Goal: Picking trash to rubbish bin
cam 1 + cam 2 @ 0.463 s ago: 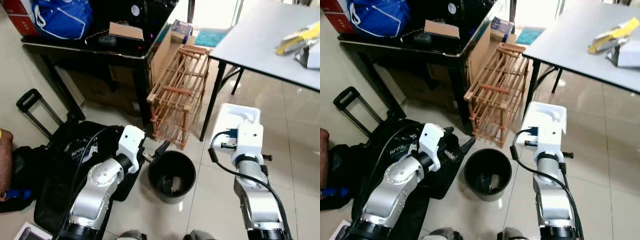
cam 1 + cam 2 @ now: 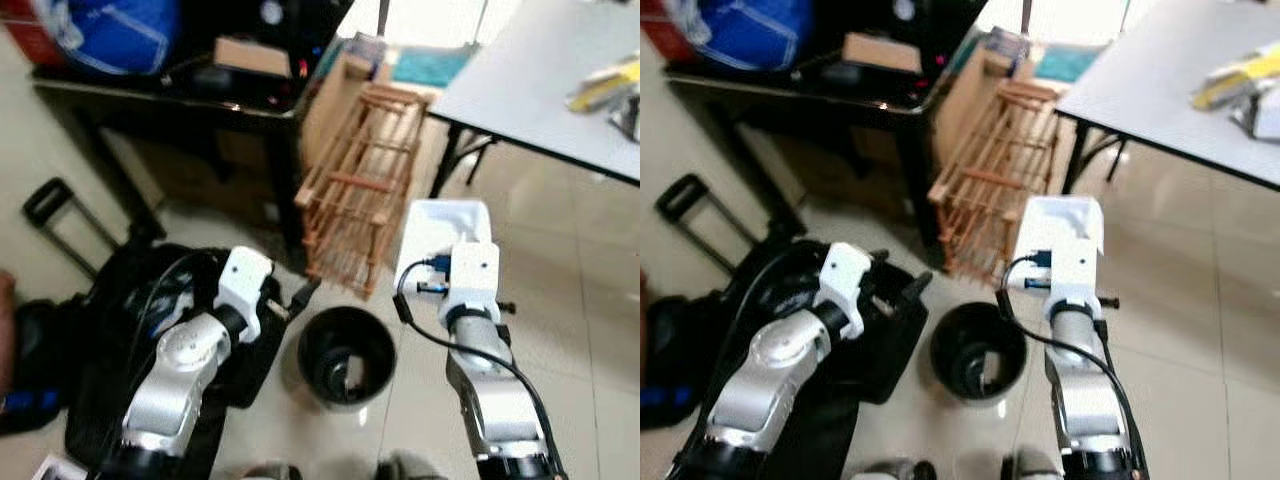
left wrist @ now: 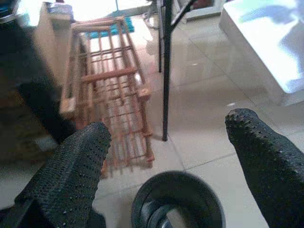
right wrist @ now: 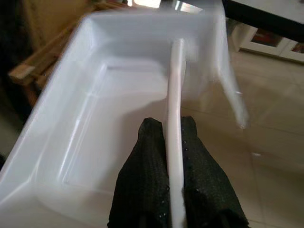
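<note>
**White tray pinched and held beside the bin**

While I look down from the head camera, the scene runs from a black bag (image 2: 130,300) on the floor at far left, past my left gripper (image 3: 166,166), to the black rubbish bin (image 2: 346,356) in the middle and the trash on the right.

My left gripper hangs empty, its two fingers spread wide apart, just above and beside the bin's left rim. From its wrist camera the bin mouth sits directly below the gap, so I judge the arm is parked out of the way, leaving the opening free.

Behind the bin stands a wooden rack (image 2: 362,190), leaning toward a dark table (image 2: 160,90).

On the right, my right gripper (image 4: 175,142) is pinched tight on the thin rim of a white plastic tray (image 4: 123,90), the fingers closed flat on either side of the edge. That edge hold keeps the tray out in front of the wrist. It is held off the floor, up and to the right of the bin, not yet over the opening. A grey table (image 2: 530,80) stands beyond.
</note>
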